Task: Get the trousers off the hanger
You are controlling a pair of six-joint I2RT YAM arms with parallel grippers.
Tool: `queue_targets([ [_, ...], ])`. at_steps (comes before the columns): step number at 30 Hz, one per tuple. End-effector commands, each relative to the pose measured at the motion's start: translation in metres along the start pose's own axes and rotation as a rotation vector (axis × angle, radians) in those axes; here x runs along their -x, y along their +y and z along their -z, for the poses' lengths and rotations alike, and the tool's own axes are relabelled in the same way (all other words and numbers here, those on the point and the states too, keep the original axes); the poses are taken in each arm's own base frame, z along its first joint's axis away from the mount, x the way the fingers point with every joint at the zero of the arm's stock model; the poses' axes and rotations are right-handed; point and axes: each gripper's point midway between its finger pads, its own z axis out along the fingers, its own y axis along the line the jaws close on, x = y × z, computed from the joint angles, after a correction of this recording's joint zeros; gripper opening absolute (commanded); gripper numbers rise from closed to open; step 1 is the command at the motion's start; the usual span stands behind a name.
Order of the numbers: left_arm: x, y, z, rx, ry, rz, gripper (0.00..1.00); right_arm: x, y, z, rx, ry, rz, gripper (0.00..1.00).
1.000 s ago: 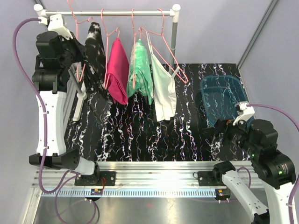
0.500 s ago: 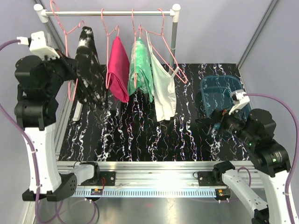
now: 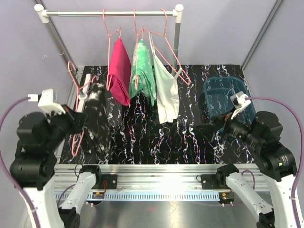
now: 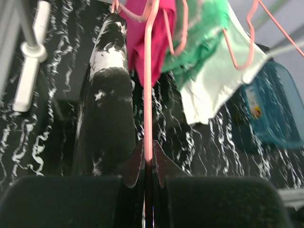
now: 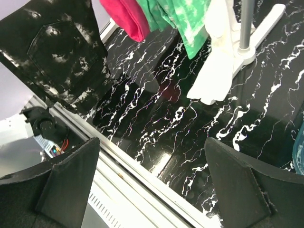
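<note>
The black-and-white trousers (image 3: 96, 121) hang folded over a pink hanger (image 3: 75, 80), off the rail and low over the table's near left. My left gripper (image 3: 80, 124) is shut on the hanger's wire (image 4: 147, 95), which runs straight up from between the fingertips, with the trousers (image 4: 105, 95) draped just to its left. My right gripper (image 3: 213, 127) stands open over the table's right side, well apart from the trousers, with nothing between its fingers (image 5: 152, 142). In the right wrist view the trousers (image 5: 57, 52) show at the upper left.
On the rail (image 3: 109, 13) hang a magenta garment (image 3: 119, 71), a green one (image 3: 143, 71) and a white top (image 3: 167, 92), each on a pink hanger. A blue basket (image 3: 227, 97) sits at the right. The rack's white foot (image 3: 83, 92) lies at the left edge.
My left arm has lifted the hanger with the trousers off the rail and brought it down toward the near left. My right gripper has shifted slightly up and left, still open.
</note>
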Motion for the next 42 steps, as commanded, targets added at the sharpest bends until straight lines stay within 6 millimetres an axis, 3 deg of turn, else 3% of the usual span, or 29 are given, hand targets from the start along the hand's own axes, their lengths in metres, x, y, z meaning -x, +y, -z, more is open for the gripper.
queue_targets([
  [1,0.017,-0.037,0.034,-0.195,-0.133,-0.049,0.00,0.004,0.014,0.004,0.075,-0.006,0.074,0.99],
  [3,0.004,-0.041,0.040,-0.232,-0.115,-0.040,0.00,0.001,0.015,0.002,0.082,0.014,0.094,1.00],
  [8,-0.043,-0.043,0.030,-0.327,0.013,-0.059,0.00,-0.009,0.015,-0.007,0.090,0.087,0.204,0.99],
  [15,-0.067,-0.080,0.051,-0.608,0.134,-0.107,0.00,-0.012,0.017,-0.025,0.096,0.151,0.221,0.99],
  [19,-0.058,-0.106,0.064,-0.769,0.135,-0.084,0.00,-0.011,0.025,-0.032,0.135,0.139,0.183,1.00],
  [23,-0.051,-0.129,0.068,-0.926,0.181,-0.054,0.00,-0.002,0.018,-0.034,0.075,0.114,0.159,1.00],
  [30,-0.006,-0.163,0.067,-1.084,0.136,-0.029,0.00,0.016,0.007,-0.031,-0.014,0.082,0.162,0.99],
  [34,0.013,-0.189,0.062,-1.153,0.144,0.005,0.00,0.020,0.025,-0.025,0.069,0.106,0.168,0.99],
  [35,0.021,-0.194,0.059,-1.150,0.118,0.017,0.00,0.025,0.042,-0.019,0.156,0.111,0.181,0.99],
  [37,0.026,-0.210,0.065,-1.204,0.111,0.025,0.00,0.025,0.052,-0.015,0.200,0.140,0.170,0.99],
  [38,0.033,-0.215,0.056,-1.175,0.077,0.049,0.00,0.032,0.056,-0.015,0.212,0.135,0.171,0.98],
  [40,0.041,-0.227,0.062,-1.195,0.034,0.067,0.00,0.034,0.056,-0.017,0.192,0.143,0.173,0.98],
  [42,0.057,-0.224,0.047,-1.090,-0.052,0.124,0.00,0.044,0.046,-0.019,0.113,0.118,0.196,0.98],
])
